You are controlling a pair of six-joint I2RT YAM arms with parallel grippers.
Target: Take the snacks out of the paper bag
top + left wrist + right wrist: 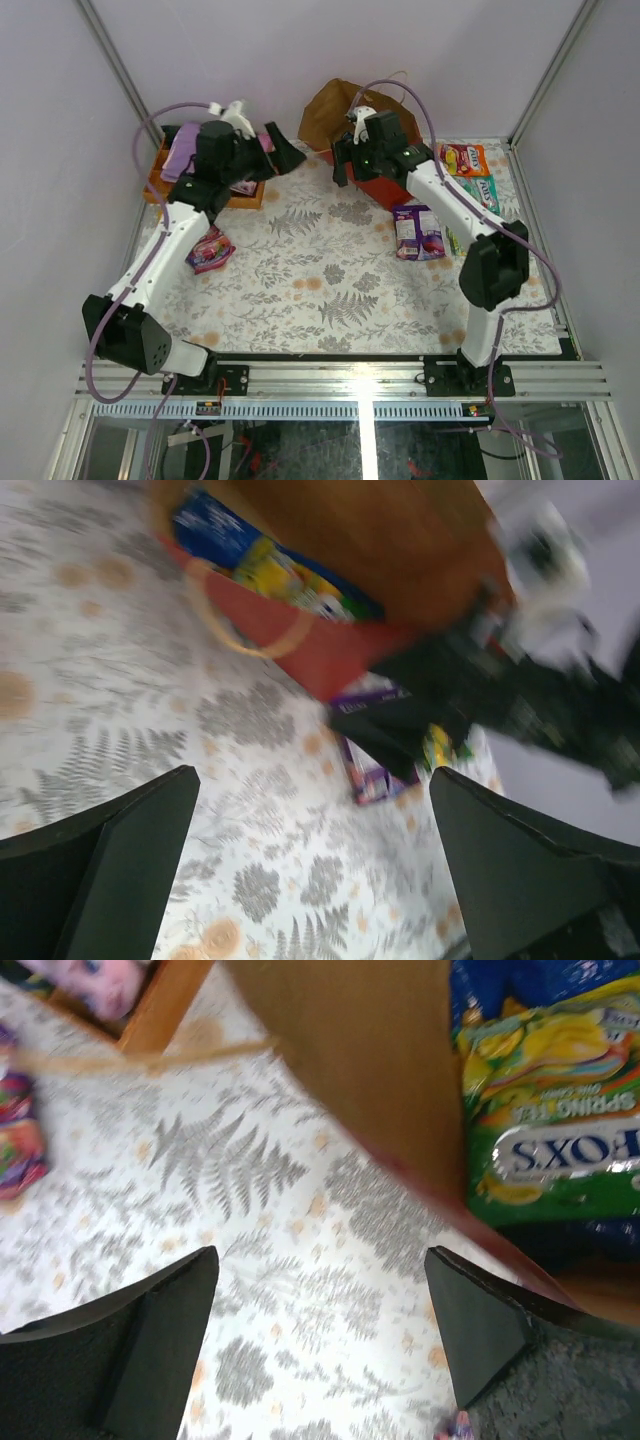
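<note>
Facing left gripper (pixel 315 775): paper bag (pixel 330 650) mouth, long axis receding | green Fox's pack (pixel 560 1160) inside, ahead-right of right gripper (pixel 320 1255) | both grippers' jaws wide apart, empty.

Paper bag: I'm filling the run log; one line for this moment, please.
bag: Fox's pack inside | right pincer: open, at bag mouth | left pincer: open, empty | purple packet: out

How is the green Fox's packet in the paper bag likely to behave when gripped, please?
The green Fox's packet has glossy, crinkled film, so it is probably slippery and floppy. It looks flat, so likely light.
</note>
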